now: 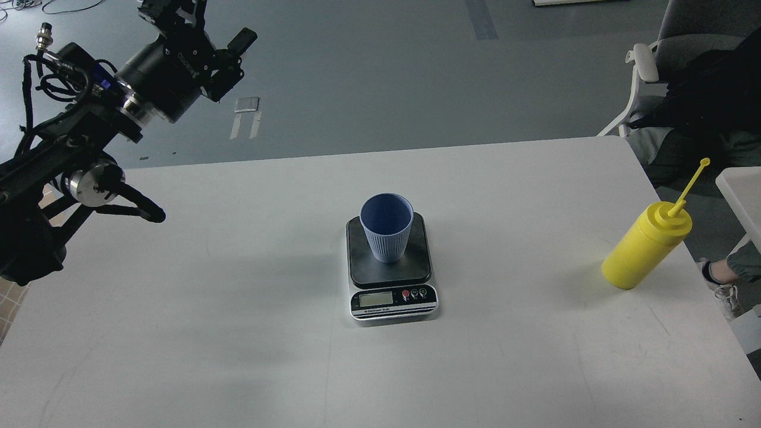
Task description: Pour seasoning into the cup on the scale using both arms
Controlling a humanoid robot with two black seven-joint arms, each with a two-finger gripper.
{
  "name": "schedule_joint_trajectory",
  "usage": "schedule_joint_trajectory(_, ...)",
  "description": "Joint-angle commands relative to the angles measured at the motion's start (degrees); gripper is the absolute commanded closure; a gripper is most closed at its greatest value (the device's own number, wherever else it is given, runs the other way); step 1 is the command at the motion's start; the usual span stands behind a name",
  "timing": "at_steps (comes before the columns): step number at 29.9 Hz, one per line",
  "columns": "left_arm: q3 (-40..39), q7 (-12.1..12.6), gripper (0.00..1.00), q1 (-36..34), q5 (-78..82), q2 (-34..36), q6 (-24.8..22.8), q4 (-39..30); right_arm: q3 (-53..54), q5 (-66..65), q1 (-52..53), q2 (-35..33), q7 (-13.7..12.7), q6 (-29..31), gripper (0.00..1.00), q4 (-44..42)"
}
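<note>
The yellow seasoning bottle (645, 249) stands upright on the white table (238, 333) near its right edge, with nothing holding it. The blue-grey ribbed cup (386, 229) stands upright on the dark platform of the scale (389, 270) at the table's middle. My left gripper (205, 24) is high at the top left, over the floor beyond the table's far edge and far from the cup. It is open and empty, and its upper finger is partly cut off by the view's edge. My right arm and gripper are out of view.
A grey chair (642, 65) with a seated person in dark clothes is at the top right. A second white surface (740, 193) juts in at the right edge behind the bottle. My left arm's links (71, 172) hang over the table's left side.
</note>
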Motion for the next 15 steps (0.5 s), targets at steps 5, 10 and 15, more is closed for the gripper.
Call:
schedule_joint_trajectory(5, -0.26, 0.0, 0.02, -6.44, -2.96, -3.6, -3.49, 3.79, -19.66, -2.12, 31.17, -1.24, -3.2, 0.0, 0.01, -6.48)
schedule_joint_trajectory(10, -0.09, 0.0, 0.02, -10.93, -4.81, -10.19, -5.94, 9.94, -26.71, -11.4, 40.59, 8.24, -3.02, 0.0, 0.01, -15.18)
schedule_joint_trajectory(15, -0.44, 0.0, 0.02, -11.02, -4.9, -14.4, -6.92, 12.68, -27.69, -21.8, 41.66, 16.94, -2.5, 0.0, 0.01, -17.57)
